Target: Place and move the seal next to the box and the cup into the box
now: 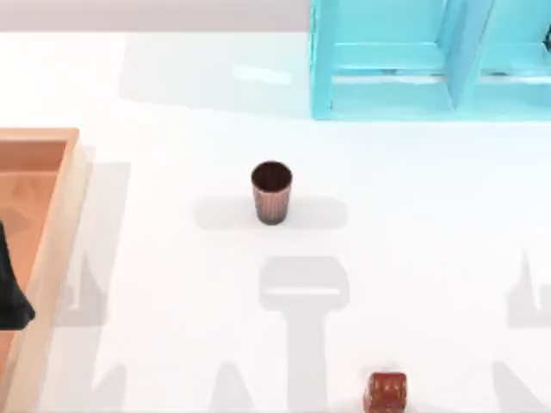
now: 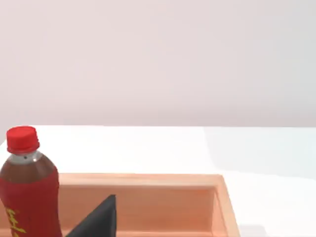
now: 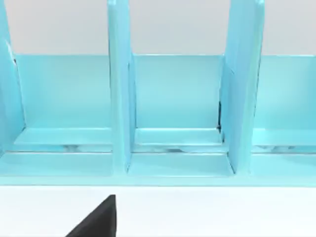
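The cup (image 1: 272,193), a dark brown ribbed tumbler, stands upright near the middle of the table. The seal (image 1: 386,392), a glossy reddish-brown chunk, lies at the front edge, right of centre. The box (image 1: 50,225), a shallow orange-brown wooden tray with a light rim, sits at the left edge; its inside and far wall (image 2: 143,197) appear in the left wrist view. My left gripper (image 1: 12,292) hangs over the box, far from cup and seal, and a dark part of it (image 2: 98,219) is in its wrist view. A dark part of my right gripper (image 3: 98,219) faces the shelf.
A turquoise shelf frame (image 1: 405,60) with upright dividers (image 3: 118,98) stands at the back right. A red-capped cola bottle (image 2: 27,192) stands at the box's left side in the left wrist view; whether it is inside the box I cannot tell.
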